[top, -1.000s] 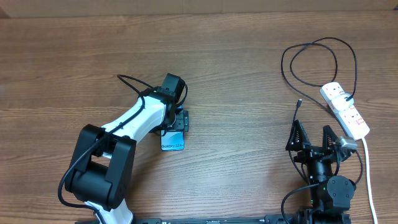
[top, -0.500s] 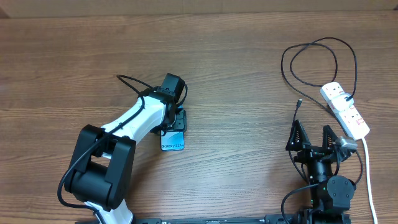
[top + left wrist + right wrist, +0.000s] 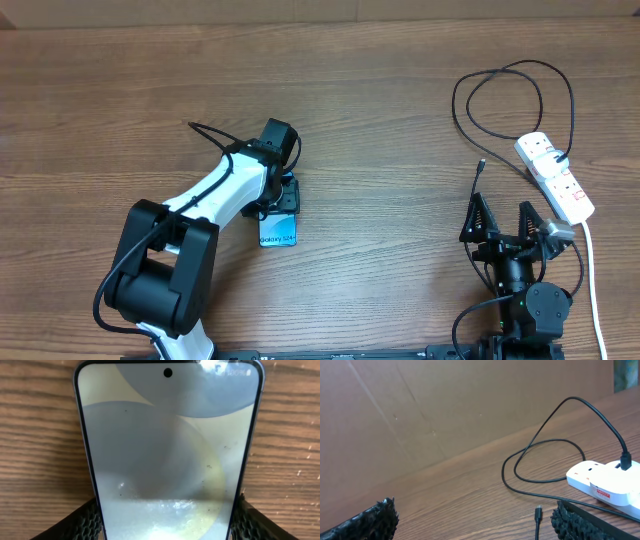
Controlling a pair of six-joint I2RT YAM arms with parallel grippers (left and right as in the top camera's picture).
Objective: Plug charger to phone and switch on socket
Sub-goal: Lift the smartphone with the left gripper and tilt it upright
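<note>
Left gripper [image 3: 285, 196]: sits low over the wooden table [image 3: 400, 120], left of centre, and pinches the phone [image 3: 279, 232] across its width. In the left wrist view, presses its two mesh-covered fingers [image 3: 82, 522] against the long edges of the phone [image 3: 167, 445], one on each side.

Phone: lies flat on the wood, lit screen up, with one end poking out from under the gripper toward the near edge. Stays well apart from everything on the right side.

Right gripper [image 3: 503, 222]: stands at the near right of the table, spread wide, holding nothing and touching nothing.

Charger [image 3: 570, 398]: runs as a thin black cable in a loose loop across the far right of the table and plugs into the power strip [image 3: 555, 178] at one end. Ends at the other in a small connector tip [image 3: 481, 163], loose on the wood just beyond the right gripper's fingers [image 3: 367, 520].

Power strip: lies at a slant near the right edge and trails a thick white cord [image 3: 592, 270] toward the near edge. Switch positions: too small to tell.
</note>
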